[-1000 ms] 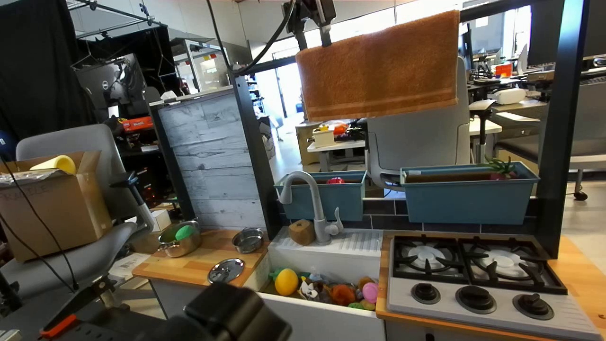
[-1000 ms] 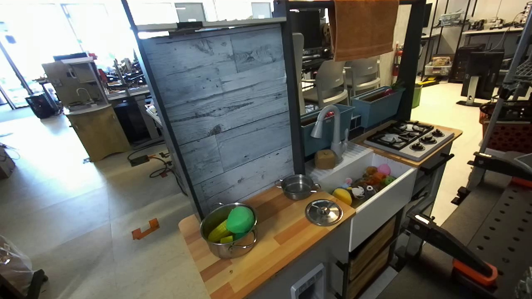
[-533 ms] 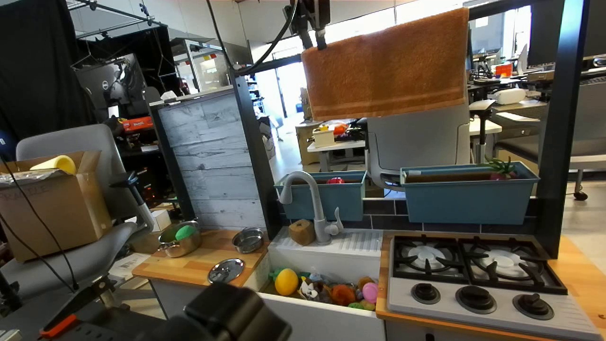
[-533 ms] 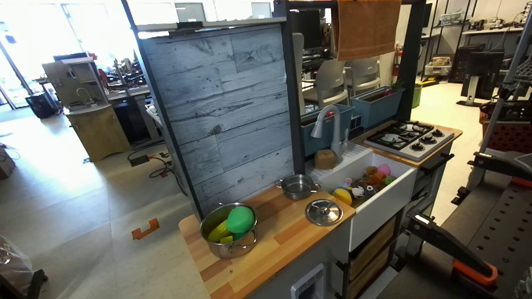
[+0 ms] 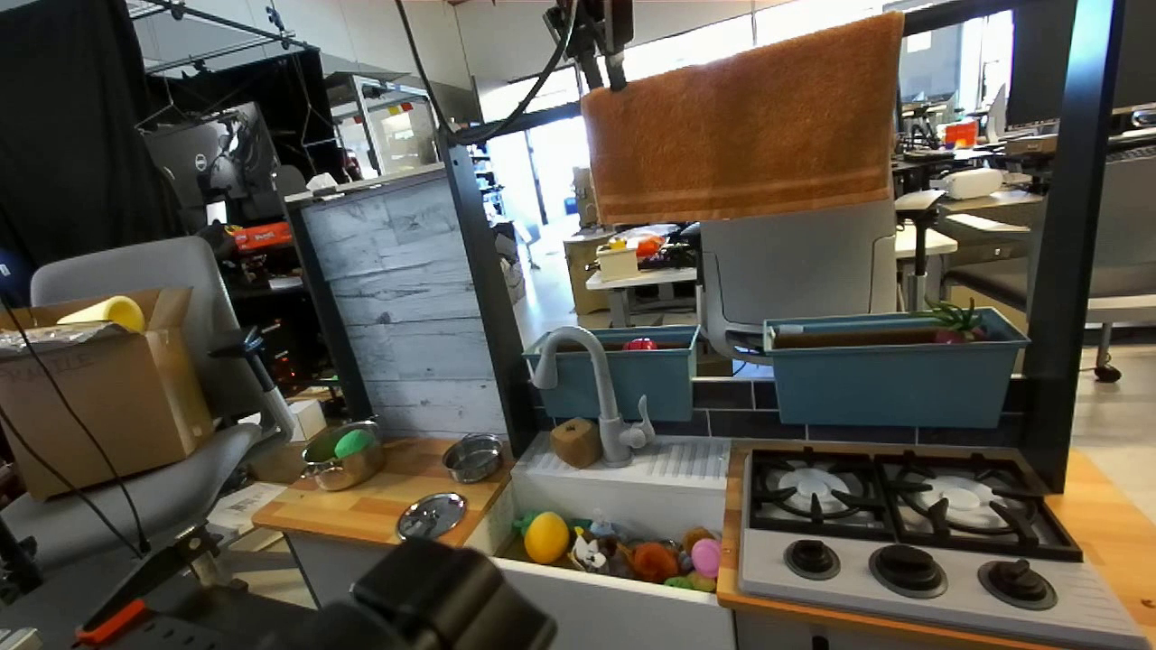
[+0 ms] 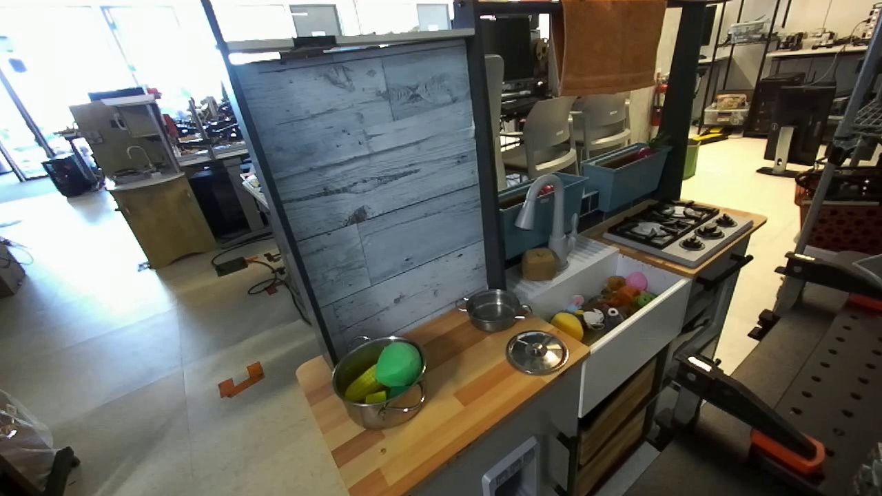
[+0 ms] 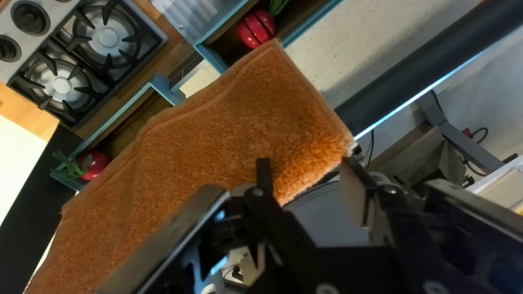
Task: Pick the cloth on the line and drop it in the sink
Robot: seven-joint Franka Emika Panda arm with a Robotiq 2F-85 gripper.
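The orange-brown cloth (image 5: 750, 126) hangs folded over the line (image 5: 533, 119), a dark bar high above the counter; an exterior view shows only its lower part (image 6: 610, 48). At its upper corner, my gripper (image 5: 605, 83) points down with both fingertips on the cloth's top edge. In the wrist view the cloth (image 7: 196, 147) fills the space between the tips of my gripper (image 7: 306, 167), which stand partly apart on either side of the fold. Below, the white sink (image 5: 623, 495) contains several toys and plush items.
A curved grey faucet (image 5: 596, 379) rises behind the sink. Blue planters (image 5: 894, 379) sit on the back ledge, with the stove (image 5: 903, 506) in front. Metal pots (image 6: 379, 406) and a lid (image 6: 537, 353) rest on the wooden counter beside a grey-white panel (image 6: 372, 179).
The fingers have come closer together on the cloth's top edge. The cloth has shifted toward the stove side, along with the gripper over the last half second.
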